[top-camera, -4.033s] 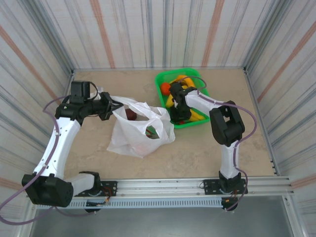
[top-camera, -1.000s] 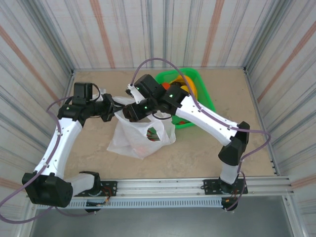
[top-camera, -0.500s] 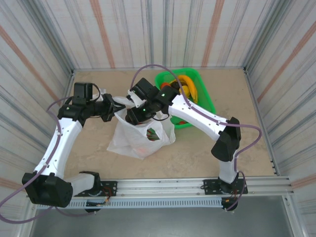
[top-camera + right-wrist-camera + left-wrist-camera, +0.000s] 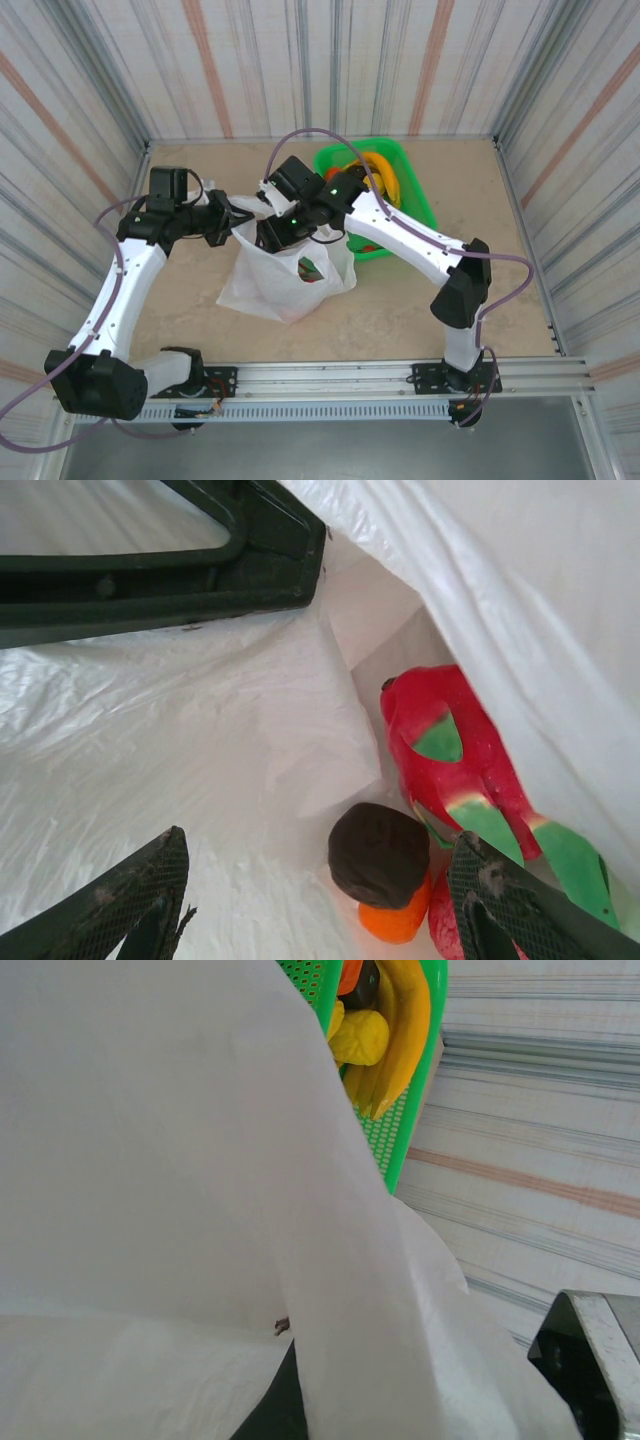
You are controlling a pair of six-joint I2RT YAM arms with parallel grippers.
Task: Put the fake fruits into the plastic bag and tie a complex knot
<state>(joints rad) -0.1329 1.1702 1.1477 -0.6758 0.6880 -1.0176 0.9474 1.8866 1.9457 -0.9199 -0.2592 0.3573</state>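
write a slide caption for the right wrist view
Right jaws open inside the plastic bag, above a dark maroon fruit, an orange fruit and a red-and-green fruit.

Green basket (image 4: 420,196) on maybe-marbled table (image 4: 400,310)

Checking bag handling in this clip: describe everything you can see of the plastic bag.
The plastic bag is thin, crinkly, translucent white film, lying on the table beside the green basket, mouth open upward. The left hand pinches its rim, holding it open; the right hand, fingers apart, reaches into the mouth. Inside lie a dark maroon fruit, an orange fruit and a red-and-green fruit. Its handles are not knotted.
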